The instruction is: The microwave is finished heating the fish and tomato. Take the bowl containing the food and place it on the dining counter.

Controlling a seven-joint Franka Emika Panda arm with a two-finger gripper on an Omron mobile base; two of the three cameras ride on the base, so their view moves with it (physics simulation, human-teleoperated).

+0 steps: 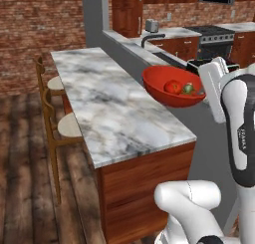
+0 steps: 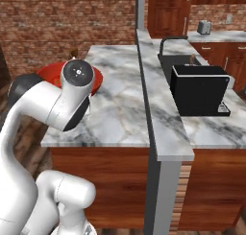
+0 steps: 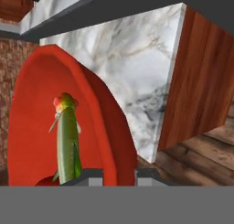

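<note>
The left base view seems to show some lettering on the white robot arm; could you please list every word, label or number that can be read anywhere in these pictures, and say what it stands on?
"FRANKA": probably, small light letters running vertically on a dark patch of the white robot arm link; too blurred to be sure.
Black box-shaped appliance on the marble worktop: no readable text.
Smooth bright red bowl: no text.

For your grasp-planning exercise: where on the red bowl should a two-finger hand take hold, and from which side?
Pinch the thin rim of the red bowl, one finger inside and one outside, from the side nearest the arm. The body is too wide to span, and the tomato and fish fill its middle.
</note>
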